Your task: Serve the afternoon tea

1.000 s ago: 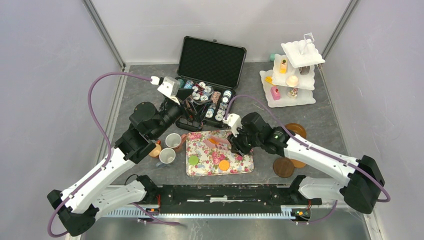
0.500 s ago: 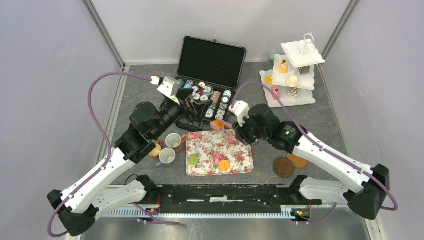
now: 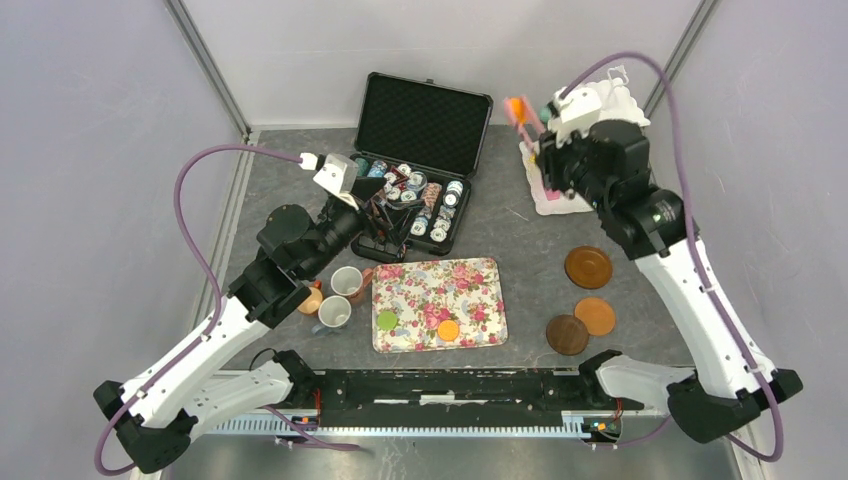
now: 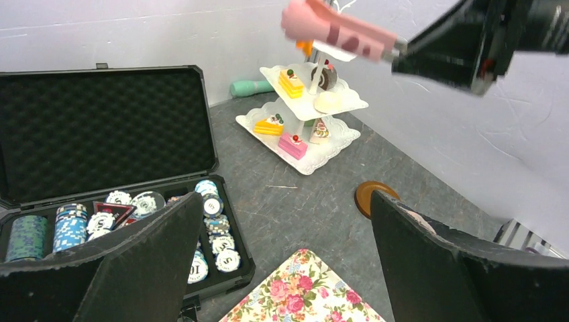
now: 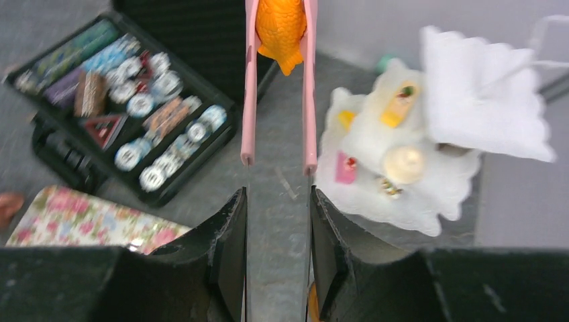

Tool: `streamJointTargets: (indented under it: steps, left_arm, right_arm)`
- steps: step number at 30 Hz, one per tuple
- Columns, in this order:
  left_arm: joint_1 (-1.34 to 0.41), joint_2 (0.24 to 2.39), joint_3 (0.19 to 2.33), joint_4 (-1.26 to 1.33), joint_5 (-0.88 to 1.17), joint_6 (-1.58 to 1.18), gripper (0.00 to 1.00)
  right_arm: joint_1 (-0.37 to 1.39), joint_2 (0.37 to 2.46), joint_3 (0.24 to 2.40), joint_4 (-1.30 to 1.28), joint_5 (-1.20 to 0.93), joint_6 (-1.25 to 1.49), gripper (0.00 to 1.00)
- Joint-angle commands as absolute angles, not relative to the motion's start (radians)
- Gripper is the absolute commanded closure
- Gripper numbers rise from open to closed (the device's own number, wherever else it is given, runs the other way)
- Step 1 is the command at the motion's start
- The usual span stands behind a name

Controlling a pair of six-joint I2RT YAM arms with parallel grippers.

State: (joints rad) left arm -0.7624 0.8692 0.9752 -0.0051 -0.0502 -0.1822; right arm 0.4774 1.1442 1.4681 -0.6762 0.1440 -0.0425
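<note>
Tongs (image 5: 249, 80) (with orange cake (image 5: 282, 27)) seemingly near stand (image 5: 493, 94).

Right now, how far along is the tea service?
Partly done. Several cakes already sit on the white tiered stand. In hand: the right gripper clamps the pink tongs between its fingers, and the tongs pinch an orange cake up near the stand. Left: a green macaron and an orange macaron lie on the floral tray, and the mugs stand beside it, none on the brown saucers.
</note>
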Motion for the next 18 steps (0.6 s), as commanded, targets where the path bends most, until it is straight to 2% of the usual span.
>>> streamJointTargets:
  steps: [1, 7, 18]
  left_arm:
    - [-0.764, 0.85, 1.003, 0.025, -0.048, -0.164, 0.0]
    - [-0.765, 0.847, 1.003, 0.026, -0.043, -0.167, 0.0]
    - [-0.765, 0.853, 1.003, 0.025, -0.047, -0.163, 0.0]
  right_arm:
    - [0.382, 1.227, 1.626, -0.657, 0.236, -0.003, 0.86]
    - [0.226, 1.367, 1.788, -0.68, 0.191, 0.061, 0.86]
    - [0.101, 1.513, 1.839, -0.667, 0.17, 0.047, 0.86]
